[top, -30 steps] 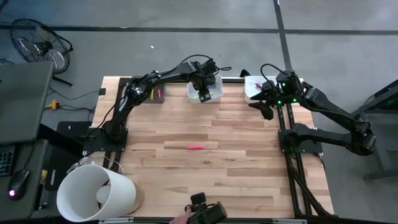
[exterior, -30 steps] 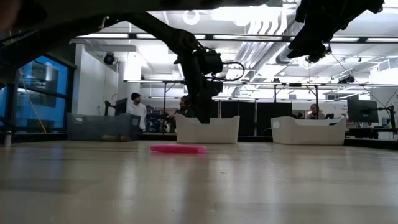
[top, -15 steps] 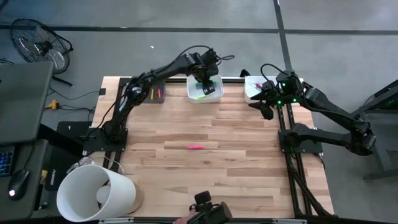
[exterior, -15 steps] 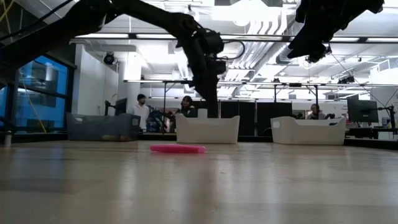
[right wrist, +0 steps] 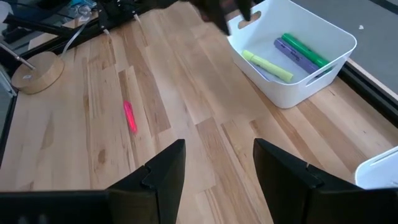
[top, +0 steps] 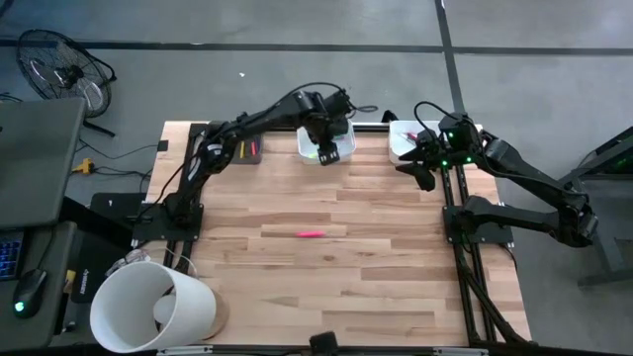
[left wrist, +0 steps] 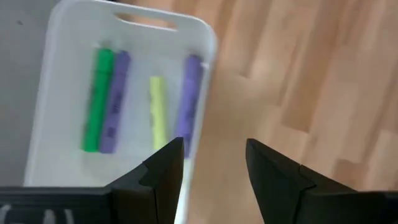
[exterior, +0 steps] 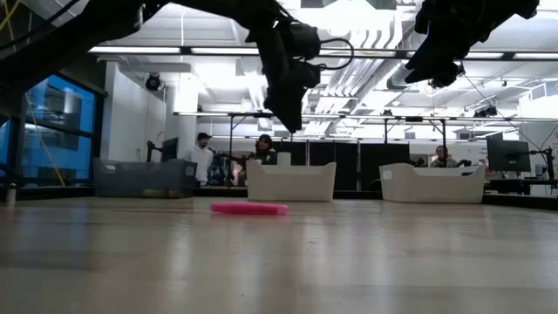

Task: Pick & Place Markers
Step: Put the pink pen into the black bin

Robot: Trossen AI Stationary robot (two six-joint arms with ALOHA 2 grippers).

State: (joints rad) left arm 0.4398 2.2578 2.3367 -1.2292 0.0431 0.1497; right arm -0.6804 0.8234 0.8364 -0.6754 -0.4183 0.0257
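A pink marker [top: 311,234] lies flat on the wooden table's middle, also seen in the low view [exterior: 249,208] and the right wrist view [right wrist: 129,116]. A white tray [top: 303,141] at the far edge holds a green marker [left wrist: 97,99], two purple markers [left wrist: 114,102] and a yellow-green marker [left wrist: 158,112], all lying on its floor. My left gripper [top: 328,150] hangs open above this tray's near rim [left wrist: 198,118], its fingers empty. My right gripper [top: 423,176] waits open in the air at the far right, holding nothing.
A second white tray [top: 404,141] stands at the far right, behind my right gripper. A dark tray [top: 247,150] with markers sits at the far left. A tall white tub [top: 153,307] stands at the near left corner. People [exterior: 202,153] show in the room beyond the table.
My left gripper has risen out of the white tray and now hangs well above its rim, fingers as wide apart as before. The markers in the tray and the pink marker on the table have stayed put.
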